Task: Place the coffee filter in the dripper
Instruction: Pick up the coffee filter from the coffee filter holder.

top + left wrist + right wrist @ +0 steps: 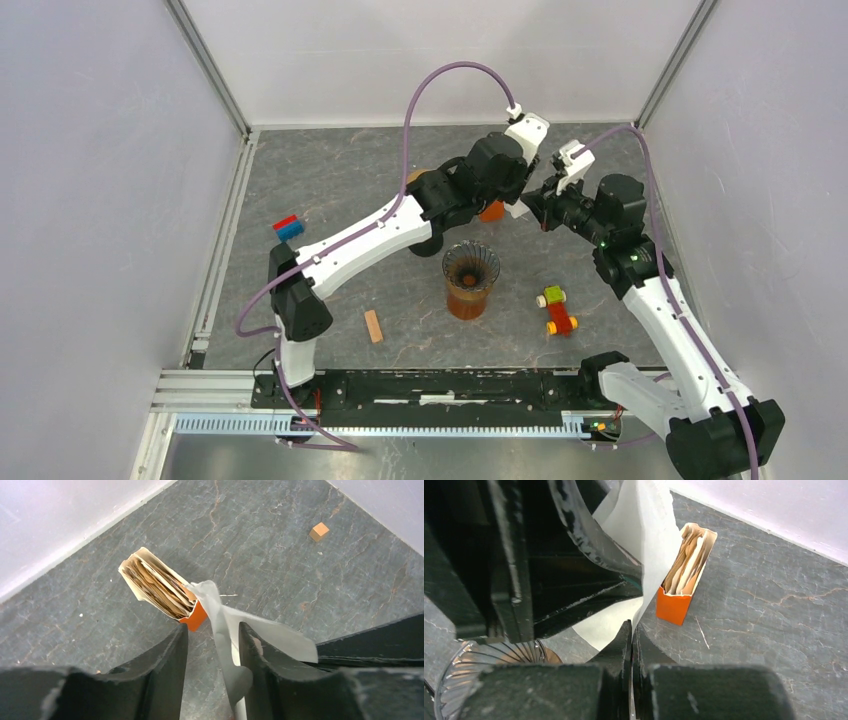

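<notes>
The left arm (365,238) and right arm (680,335) match: smooth white shells between bulky black joints. A thin purple cable (460,65) trails along each. Their fingers (165,675) are flat, matte black, with scuffed edges.

Top external view taken from above and behind the arm bases, facing down and forward; whole table (340,170) covered from far off; left wrist view taken close, past the left gripper (212,630), facing down onto the table; right wrist view taken equally close, past the right gripper (631,627); orange filter box (195,617) and white coffee filter (220,612) shared by both wrist views; dripper (484,662) shared by right wrist and top views
</notes>
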Motion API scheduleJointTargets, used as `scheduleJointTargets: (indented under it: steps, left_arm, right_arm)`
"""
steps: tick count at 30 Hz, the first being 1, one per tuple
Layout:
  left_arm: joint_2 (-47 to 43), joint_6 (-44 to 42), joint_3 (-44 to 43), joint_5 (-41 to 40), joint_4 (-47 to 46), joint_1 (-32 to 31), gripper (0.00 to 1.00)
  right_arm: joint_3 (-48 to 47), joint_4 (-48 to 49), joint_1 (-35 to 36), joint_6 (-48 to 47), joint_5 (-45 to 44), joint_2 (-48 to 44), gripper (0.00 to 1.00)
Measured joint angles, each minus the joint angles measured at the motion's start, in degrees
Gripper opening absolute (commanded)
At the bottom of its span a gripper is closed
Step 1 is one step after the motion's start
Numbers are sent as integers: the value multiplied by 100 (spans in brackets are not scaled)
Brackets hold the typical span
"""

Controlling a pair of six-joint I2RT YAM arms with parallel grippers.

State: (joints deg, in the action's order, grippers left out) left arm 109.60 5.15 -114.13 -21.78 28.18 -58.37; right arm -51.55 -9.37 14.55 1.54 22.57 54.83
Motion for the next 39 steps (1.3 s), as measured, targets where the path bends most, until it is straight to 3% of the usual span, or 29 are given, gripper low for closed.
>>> scheduleJointTargets:
  steps: [6,13,19,27,34,39]
  left_arm:
    - [-157,-566,44,87,-153,-2,59]
    - [-422,-1228,271,389,-267,-2,77]
    - [-551,-1814,450,667,-269,-2,80]
    - [-553,-2424,461,990,-212,0,73]
    - [-568,-2627,461,1307,-111,20,53]
    - [-627,-2671,459,1875,17,131,45]
  right_arm:
    - [-2,-243,63,-282,-83,-2,0]
    - [-2,-382,72,-450,-70,-2,0]
    - [-9,-492,72,-595,94,-2,0]
    - [-9,-540,72,-715,332,-52,0]
    - [-9,-546,72,-804,385,-160,0]
    - [-9,-560,72,-887,442,-179,0]
